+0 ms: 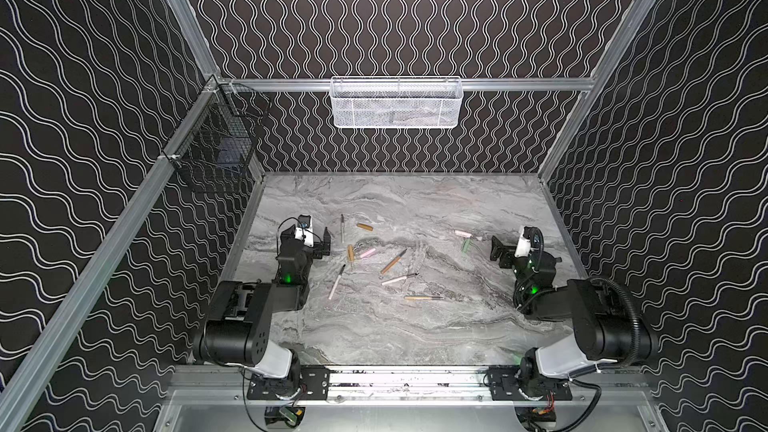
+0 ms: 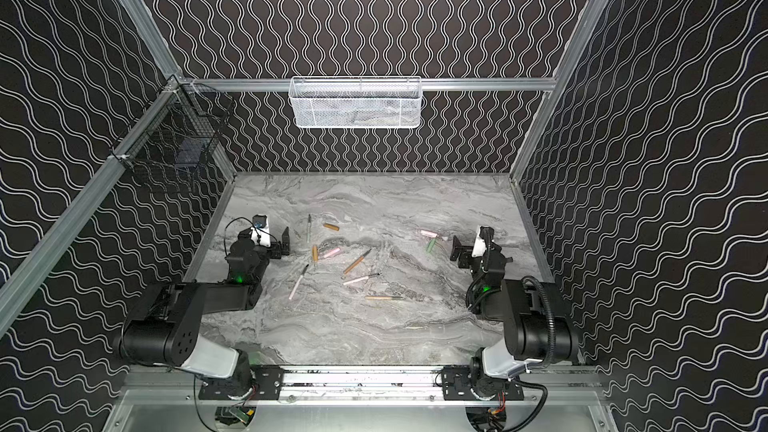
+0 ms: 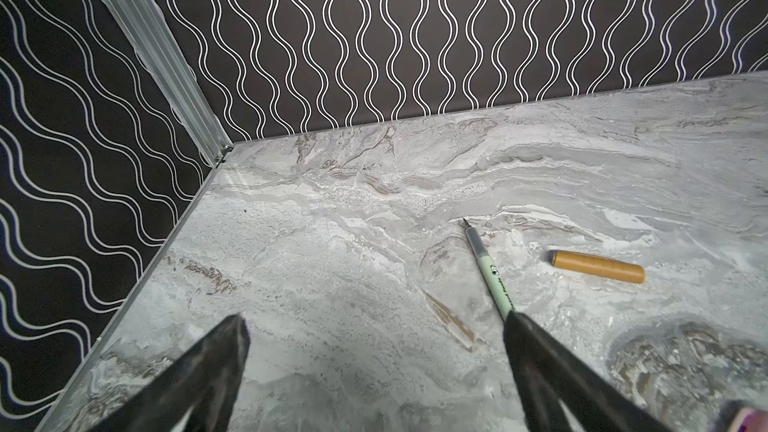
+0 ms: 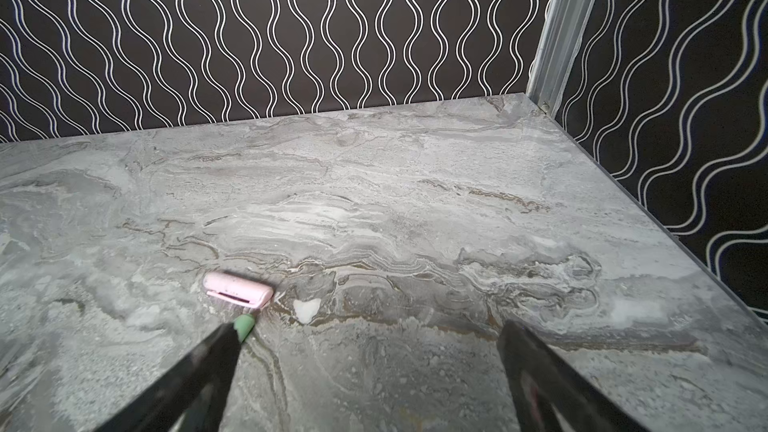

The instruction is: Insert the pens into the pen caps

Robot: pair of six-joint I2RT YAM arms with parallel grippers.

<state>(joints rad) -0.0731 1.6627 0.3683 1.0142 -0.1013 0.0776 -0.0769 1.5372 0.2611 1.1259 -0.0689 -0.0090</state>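
Pens (image 1: 392, 261) and pen caps (image 1: 365, 226) loose on tabletop (image 1: 415, 334), none mated.
Top views: green cap (image 1: 466, 246) faint against marble. Left wrist: green pen (image 3: 490, 272) tail hidden behind my left end effector (image 3: 376, 320), spread wide, empty. Right wrist: green cap mostly hidden by my right end effector (image 4: 366, 326), also wide, empty; pink cap (image 4: 239, 289) beside it.

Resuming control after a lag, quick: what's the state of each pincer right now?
Left pincer: open, holding nothing.
Right pincer: open, holding nothing.
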